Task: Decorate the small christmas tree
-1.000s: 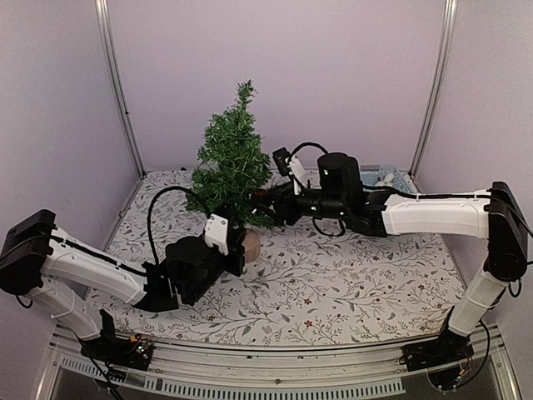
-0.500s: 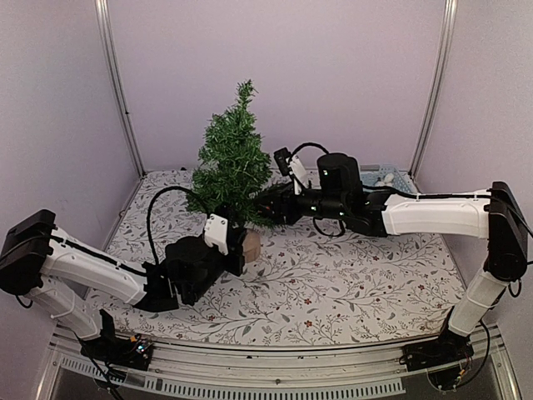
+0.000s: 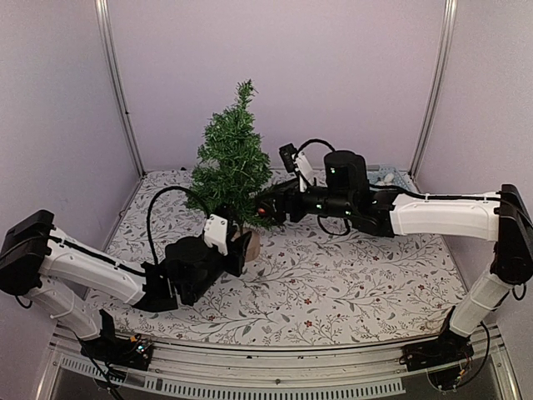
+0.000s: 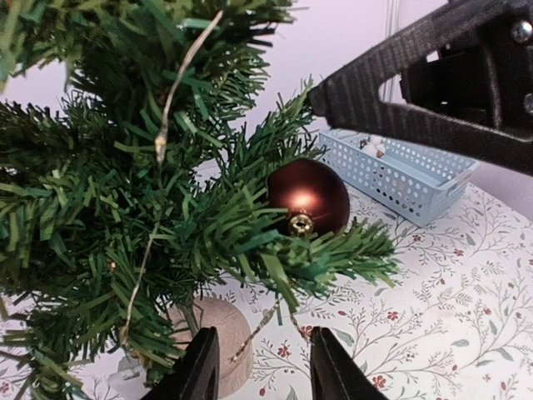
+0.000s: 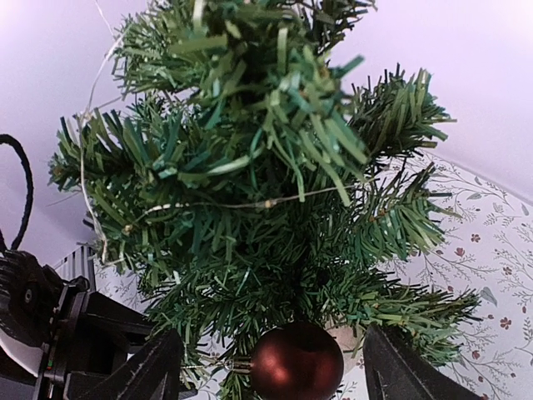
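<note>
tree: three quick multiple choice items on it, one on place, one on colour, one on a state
1. Where does the bauble hang on the tree? A low branch B tip C mid-height, far side
2. Bauble colour? A silver B dark red C blue
3. The right fingers are: A shut on the bauble B spread, clear of it C out of view
Answers: 1 A, it hangs from the bottom tier of branches; 2 B, glossy dark red in both wrist views; 3 B, a gap shows on each side of the bauble.
</note>
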